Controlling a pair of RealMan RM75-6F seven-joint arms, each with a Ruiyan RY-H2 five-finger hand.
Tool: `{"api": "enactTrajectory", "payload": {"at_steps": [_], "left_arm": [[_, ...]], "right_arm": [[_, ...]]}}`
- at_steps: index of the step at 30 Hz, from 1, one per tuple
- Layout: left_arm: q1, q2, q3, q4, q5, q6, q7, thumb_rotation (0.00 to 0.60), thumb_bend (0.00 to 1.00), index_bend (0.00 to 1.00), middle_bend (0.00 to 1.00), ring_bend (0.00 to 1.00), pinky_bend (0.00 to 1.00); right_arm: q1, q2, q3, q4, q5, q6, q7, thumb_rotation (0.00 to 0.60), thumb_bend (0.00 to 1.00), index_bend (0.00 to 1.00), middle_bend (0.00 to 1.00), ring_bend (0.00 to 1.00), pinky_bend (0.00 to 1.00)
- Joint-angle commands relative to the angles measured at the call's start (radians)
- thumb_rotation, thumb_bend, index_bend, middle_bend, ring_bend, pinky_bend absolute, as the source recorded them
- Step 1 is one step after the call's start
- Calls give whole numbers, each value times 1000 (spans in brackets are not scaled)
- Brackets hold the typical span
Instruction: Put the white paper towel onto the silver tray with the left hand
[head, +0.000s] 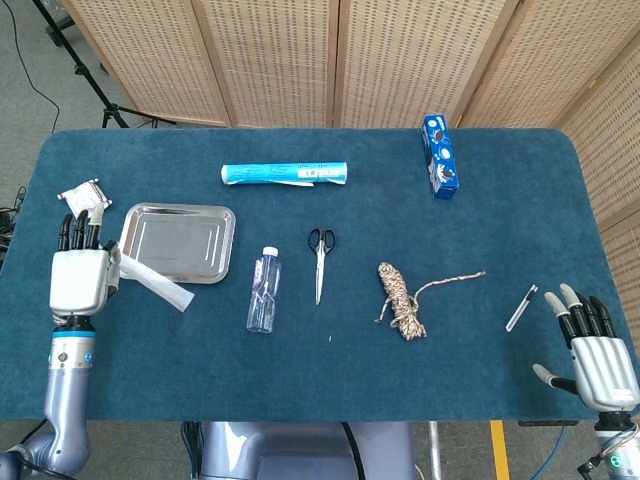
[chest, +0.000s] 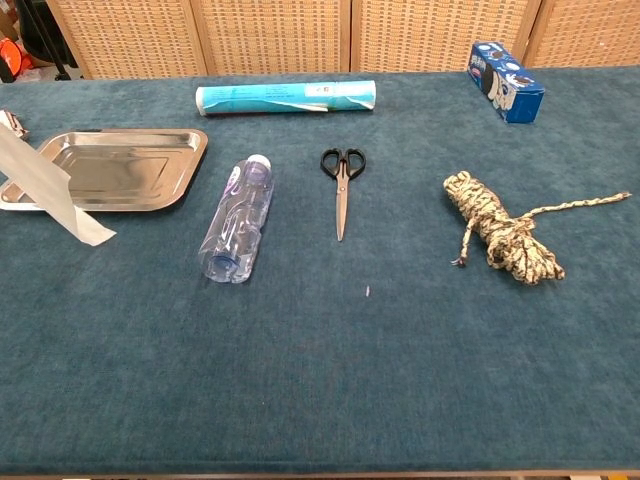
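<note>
My left hand (head: 79, 275) holds the white paper towel (head: 155, 281) by one edge, lifted off the table just left of the silver tray (head: 180, 242). The towel hangs edge-on as a narrow strip, its lower corner trailing near the tray's front edge. In the chest view the white paper towel (chest: 45, 188) crosses the front left corner of the silver tray (chest: 120, 165), and the left hand is out of frame. My right hand (head: 592, 350) hovers open over the table's front right corner, holding nothing.
A crumpled wrapper (head: 83, 199) lies just beyond my left hand. Right of the tray lie a clear bottle (head: 264, 289), scissors (head: 320, 262) and a rope bundle (head: 401, 299). A teal roll (head: 285, 174) and blue box (head: 440, 156) sit at the back. A small clear stick (head: 521, 307) lies near my right hand.
</note>
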Motion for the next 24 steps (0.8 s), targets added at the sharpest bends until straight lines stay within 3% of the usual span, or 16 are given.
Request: {"api": "enactTrajectory", "payload": {"at_steps": [1, 16, 19, 24], "left_arm": [[-28, -7, -27, 15, -26, -2, 21, 600, 455, 683, 0, 0, 0], [-130, -25, -116, -5, -122, 33, 82, 600, 456, 687, 0, 0, 0], [-135, -35, -106, 2, -123, 58, 89, 600, 457, 687, 0, 0, 0], [-111, -38, -41, 11, -118, 68, 70, 600, 457, 687, 0, 0, 0]], "right_arm": [[1, -1, 0, 0, 0, -2, -2, 600, 0, 86, 0, 0, 0], [7, -4, -1, 2, 7, -16, -6, 600, 0, 86, 0, 0, 0], [8, -3, 1, 4, 10, -17, -2, 600, 0, 86, 0, 0, 0], [8, -2, -1, 4, 7, -17, -1, 600, 0, 86, 0, 0, 0]]}}
